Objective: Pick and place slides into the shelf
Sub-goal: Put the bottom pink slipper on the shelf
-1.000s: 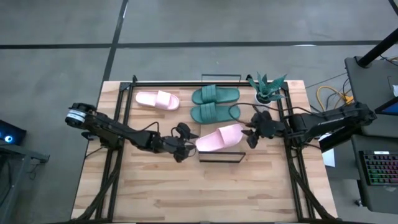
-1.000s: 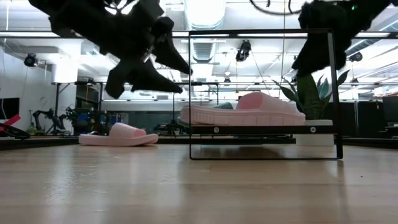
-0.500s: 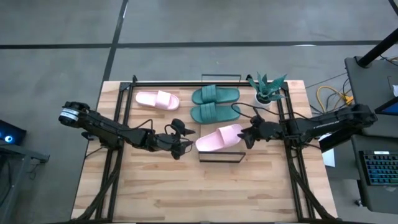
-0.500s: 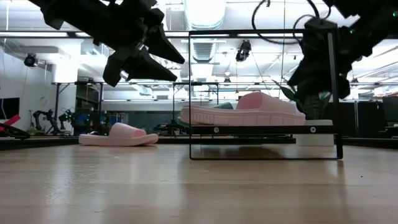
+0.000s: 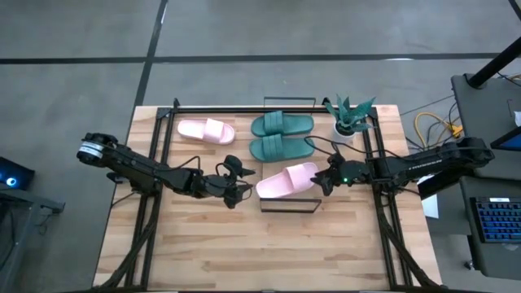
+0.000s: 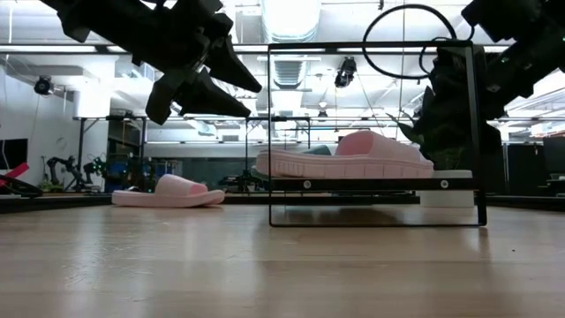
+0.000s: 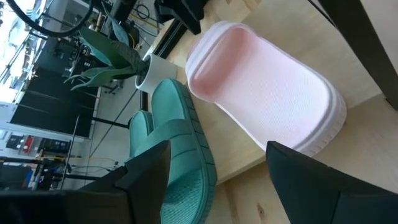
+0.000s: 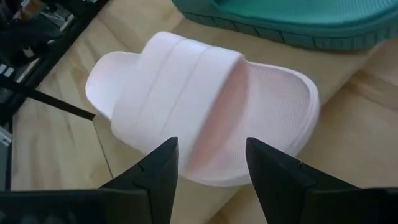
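**One pink slide on the shelf, both grippers drawn off**

You have a pink slide (image 5: 286,180) lying flat on the wood top of the shelf (image 5: 308,195), its toe end toward the right arm and its heel toward the left. A second ago the right gripper (image 5: 327,181) stood higher and a little farther from the toe. It has since dropped lower and crept closer, and now sits just beside the toe end without touching it. Its fingers are spread, with the slide framed between them in the right wrist view. The left gripper (image 5: 237,184) has pulled back a little from the heel end and lifted. It now hangs near that end, fingers apart and empty.

To my eye that reads as a placement just finished or being tidied: the slide rests on its own, and neither arm grips it.

One slide remains on the table. The two green slides (image 5: 282,136) lie side by side on the shelf, behind the pink one, and the other pink slide (image 5: 206,130) lies farther to the left, well apart from them.

Mind the edges. The thin black wire frame (image 6: 269,132) rises around the plank, and a potted plant (image 5: 350,114) stands close behind the right arm. The open table in front of the shelf gives you the freest room to withdraw.
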You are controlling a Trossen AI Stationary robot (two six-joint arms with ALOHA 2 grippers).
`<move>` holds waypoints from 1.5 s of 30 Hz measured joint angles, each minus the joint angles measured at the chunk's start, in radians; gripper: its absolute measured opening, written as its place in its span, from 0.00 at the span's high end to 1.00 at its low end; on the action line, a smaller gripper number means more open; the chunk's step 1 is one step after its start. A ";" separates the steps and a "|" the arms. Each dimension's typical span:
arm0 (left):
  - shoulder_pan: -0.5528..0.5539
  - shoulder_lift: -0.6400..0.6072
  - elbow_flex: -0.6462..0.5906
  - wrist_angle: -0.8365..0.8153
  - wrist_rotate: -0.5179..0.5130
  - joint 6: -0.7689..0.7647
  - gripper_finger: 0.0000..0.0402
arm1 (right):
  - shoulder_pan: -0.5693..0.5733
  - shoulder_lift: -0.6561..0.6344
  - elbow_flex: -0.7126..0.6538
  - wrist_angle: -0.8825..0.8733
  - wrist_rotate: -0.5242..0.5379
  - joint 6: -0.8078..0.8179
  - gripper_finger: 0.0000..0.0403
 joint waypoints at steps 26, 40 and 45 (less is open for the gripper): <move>-0.001 0.002 -0.004 -0.036 -0.019 -0.051 0.39 | 0.000 -0.010 0.052 -0.325 0.164 0.157 0.56; -0.001 0.002 -0.004 -0.035 -0.019 -0.052 0.39 | 0.000 -0.010 -0.051 -0.089 0.131 0.153 0.56; -0.001 0.002 -0.004 -0.035 -0.019 -0.052 0.39 | 0.000 -0.010 -0.090 0.008 0.130 0.161 0.56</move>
